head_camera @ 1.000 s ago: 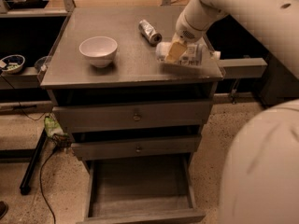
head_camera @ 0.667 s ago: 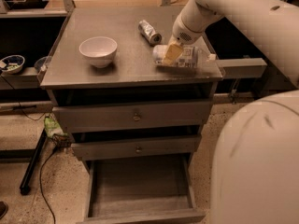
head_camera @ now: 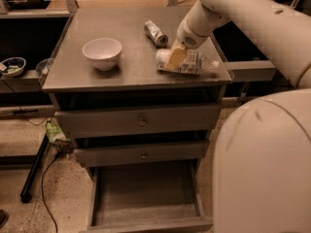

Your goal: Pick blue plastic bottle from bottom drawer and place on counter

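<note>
The blue plastic bottle (head_camera: 190, 63) lies on its side on the counter (head_camera: 131, 64), near the right front corner, with its white cap pointing right. My gripper (head_camera: 174, 58) reaches down from the upper right and is shut on the bottle's left end; a yellowish finger (head_camera: 177, 57) lies across it. The bottle rests on or just above the counter top. The bottom drawer (head_camera: 146, 198) is pulled open below, and its grey floor is bare.
A white bowl (head_camera: 102, 53) stands on the counter's left half. A shiny silver can (head_camera: 155, 33) lies behind the gripper. The two upper drawers (head_camera: 141, 122) are slightly open. My pale arm and body (head_camera: 262, 164) fill the right side. A cable (head_camera: 43, 178) runs over the floor at left.
The gripper and bottle have shifted slightly left and down on the counter's right side. My body fills more of the lower right. Bowl, can and drawers have not moved.
</note>
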Tool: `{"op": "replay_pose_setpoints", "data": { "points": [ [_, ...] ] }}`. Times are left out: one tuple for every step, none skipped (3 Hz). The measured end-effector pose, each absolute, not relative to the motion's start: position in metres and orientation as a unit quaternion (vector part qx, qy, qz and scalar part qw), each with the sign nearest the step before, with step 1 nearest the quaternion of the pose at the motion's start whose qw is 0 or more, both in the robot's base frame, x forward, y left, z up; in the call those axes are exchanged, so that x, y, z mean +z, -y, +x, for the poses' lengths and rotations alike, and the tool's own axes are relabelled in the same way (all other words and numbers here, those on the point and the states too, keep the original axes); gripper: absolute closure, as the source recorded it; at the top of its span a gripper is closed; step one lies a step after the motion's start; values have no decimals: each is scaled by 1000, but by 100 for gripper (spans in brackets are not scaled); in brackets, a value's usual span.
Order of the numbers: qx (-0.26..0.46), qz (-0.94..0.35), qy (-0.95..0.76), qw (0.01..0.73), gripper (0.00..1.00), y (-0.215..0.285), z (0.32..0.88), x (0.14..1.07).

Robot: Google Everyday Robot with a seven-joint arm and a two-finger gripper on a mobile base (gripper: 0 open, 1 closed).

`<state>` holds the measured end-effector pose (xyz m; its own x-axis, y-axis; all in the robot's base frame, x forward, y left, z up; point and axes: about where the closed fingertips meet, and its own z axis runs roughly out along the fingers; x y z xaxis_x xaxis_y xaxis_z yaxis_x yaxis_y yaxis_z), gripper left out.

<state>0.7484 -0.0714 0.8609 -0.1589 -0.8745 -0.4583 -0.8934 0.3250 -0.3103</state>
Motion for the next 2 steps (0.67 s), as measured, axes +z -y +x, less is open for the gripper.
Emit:
{"op": "replay_pose_setpoints", "data": {
  "points": [
    [17,-581,-761,289,100,71,748,864],
    [17,-581,-761,289,73,71,748,864]
  ]
}}
